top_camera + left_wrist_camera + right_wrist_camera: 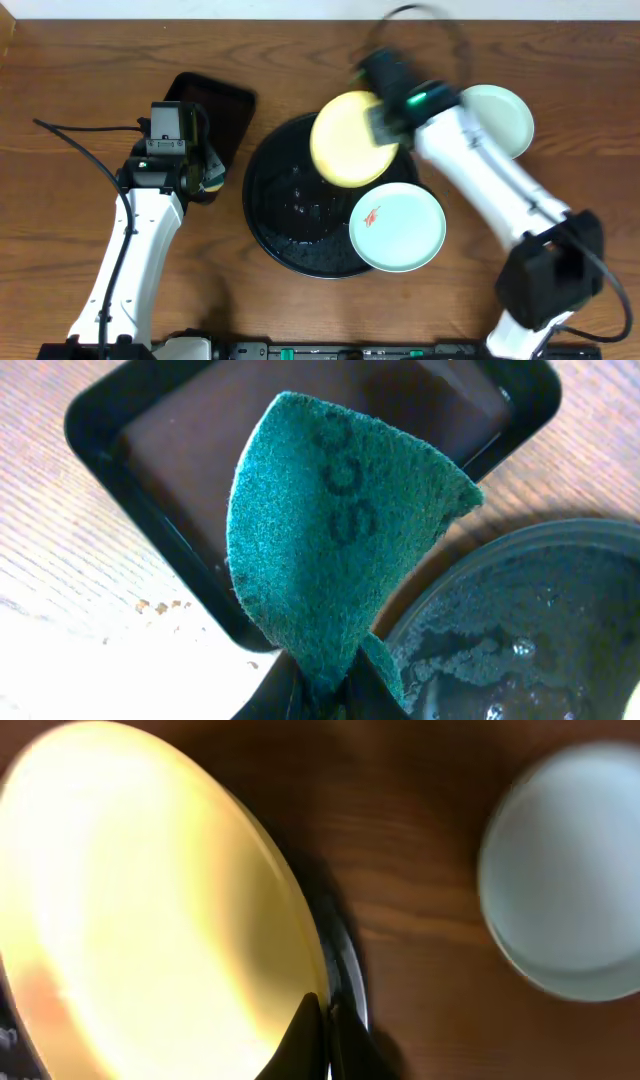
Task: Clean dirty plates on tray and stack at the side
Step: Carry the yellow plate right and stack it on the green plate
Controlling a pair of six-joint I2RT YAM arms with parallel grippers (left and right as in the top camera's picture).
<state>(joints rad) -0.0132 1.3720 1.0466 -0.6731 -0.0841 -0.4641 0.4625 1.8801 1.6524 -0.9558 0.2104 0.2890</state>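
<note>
**Yellow plate bound for the side stack**

Right hand (322,1020) pinches the rim of the pale yellow round plate (345,140), above the large round black tray (270,200). Advice: level it, centre over the pale mint plate (500,115) on the wooden counter (80,60), lower, then release. Left hand (320,695) clamps a green scouring pad (330,530). Smeared mint plate (397,225) sits at the tray's edge.

Right wrist view is pretty smeared: yellow plate (150,900) runs off the left and bottom edges, pale plate (570,880) clipped on the right. Left wrist view, the green scouring pad (330,530) hides the middle of the rectangular tray (100,440), and the round tray (520,620) and left gripper (320,705) are cut off at the bottom.
</note>
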